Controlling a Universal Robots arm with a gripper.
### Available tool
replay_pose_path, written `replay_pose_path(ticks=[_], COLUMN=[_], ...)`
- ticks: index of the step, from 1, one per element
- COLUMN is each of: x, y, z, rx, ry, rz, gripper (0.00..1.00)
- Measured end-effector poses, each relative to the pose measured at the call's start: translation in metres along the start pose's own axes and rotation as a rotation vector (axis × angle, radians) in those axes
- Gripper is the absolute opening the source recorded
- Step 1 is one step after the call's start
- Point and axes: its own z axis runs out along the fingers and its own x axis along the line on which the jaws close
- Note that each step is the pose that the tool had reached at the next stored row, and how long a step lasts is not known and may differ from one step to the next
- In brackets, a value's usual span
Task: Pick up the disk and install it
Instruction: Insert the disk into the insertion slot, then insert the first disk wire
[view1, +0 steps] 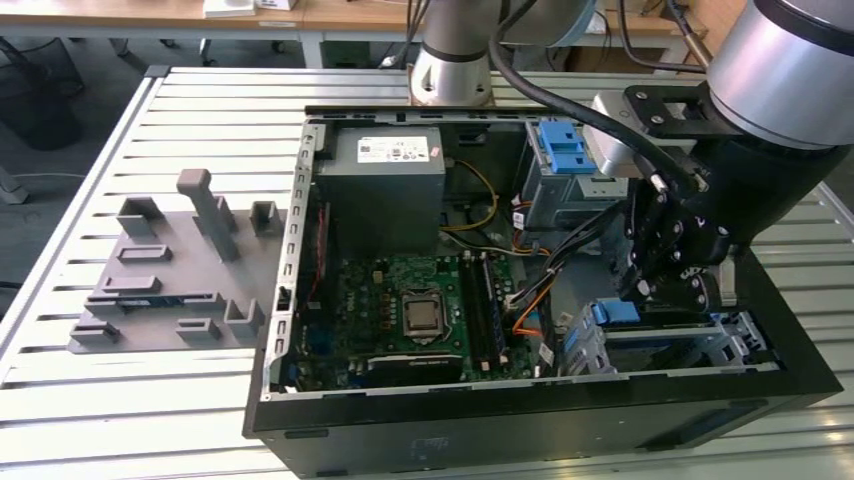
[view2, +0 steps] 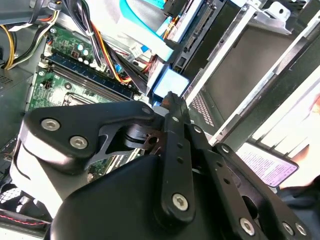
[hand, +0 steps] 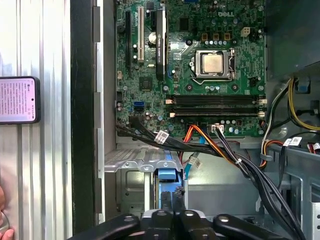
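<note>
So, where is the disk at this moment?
In the exterior view the disk sits in the metal drive cage at the open computer case's near corner on the exterior view's right, directly below the gripper, right of the motherboard.

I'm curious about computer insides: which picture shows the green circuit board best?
The first wrist view: the green circuit board lies square-on, nearly whole. The exterior view shows it slanted; the second wrist view, one corner.
</note>
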Motion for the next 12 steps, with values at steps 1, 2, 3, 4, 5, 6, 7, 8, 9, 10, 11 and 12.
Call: replay_pose_path(ticks=[1, 2, 3, 4, 5, 6, 7, 8, 9, 10, 11, 12], x=[0.0000, 0.0000, 0.0000, 0.0000, 0.0000, 0.0000, 0.0000, 0.0000, 0.0000, 0.0000, 0.0000, 0.0000], y=[0.0000, 0.0000, 0.0000, 0.0000, 0.0000, 0.0000, 0.0000, 0.0000, 0.0000, 0.0000, 0.0000, 0.0000], z=[0.0001, 0.0002, 0.0002, 0.0002, 0.0002, 0.0002, 0.0004, 0.0005, 0.0005, 0.0005, 0.0005, 0.0005], rx=[0.0000, 0.0000, 0.0000, 0.0000, 0.0000, 0.0000, 0.0000, 0.0000, 0.0001, 0.0000, 0.0000, 0.0000], ry=[-0.0001, -0.0002, -0.0002, -0.0003, -0.0002, -0.0002, -0.0002, -0.0002, -0.0003, -0.0003, -0.0002, -0.0002], rz=[0.000, 0.000, 0.000, 0.000, 0.000, 0.000, 0.000, 0.000, 0.000, 0.000, 0.000, 0.000], gripper=[0.13, 0.11, 0.11, 0.11, 0.11, 0.11, 0.11, 0.11, 0.11, 0.11, 0.11, 0.11])
